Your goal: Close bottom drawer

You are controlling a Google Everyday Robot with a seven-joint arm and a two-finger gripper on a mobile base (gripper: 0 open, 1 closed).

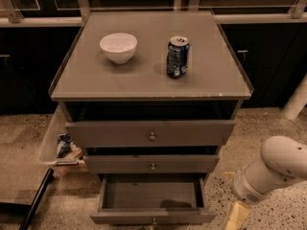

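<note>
The grey cabinet (151, 75) has three drawers. The bottom drawer (152, 217), with the slimmest front and a small brass knob at the frame's lower edge, is pulled far out and its inside is empty. The middle drawer (152, 163) and the top drawer (149, 134) stick out a little. My white arm (273, 169) reaches in from the right, and my gripper (235, 217) hangs at the bottom right, beside the open drawer's right front corner and apart from it. Its tips are cut off by the frame's edge.
A white bowl (118, 47) and a blue soda can (178, 56) stand on the cabinet top. A clear bin (57, 145) with packets sits on the floor at the left. A black bar (36, 200) lies at the lower left. Dark cabinets line the back.
</note>
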